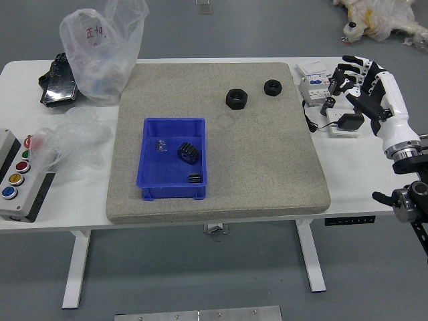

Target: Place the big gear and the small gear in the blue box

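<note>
Reaches in from the right with the right arm [418, 180], carrying the right hand [348, 79] over the right side of the white table [348, 187], well apart from the blue box [146, 175]. Spreads the fingers and bends them partway, roughly half open, with nothing visible in the grip.

Has both gears, 2 in all, inside the blue box: finds the big gear [188, 153] toward the right wall and the small gear [194, 178] nearer the robot, close to the near right corner. Shows also a small shiny piece [162, 145] left of the big gear, too small to make out.

Has the box on a grey mat [267, 174], with 2 black rings [236, 99] near the mat's far right. Shows at the left a panel with coloured buttons [27, 200], crumpled clear plastic [83, 137], a black packet [60, 83] and an upright clear bag [100, 53]. Has at the right, beside the mat, a white box [314, 95] and a black block [350, 121] with a cord.
</note>
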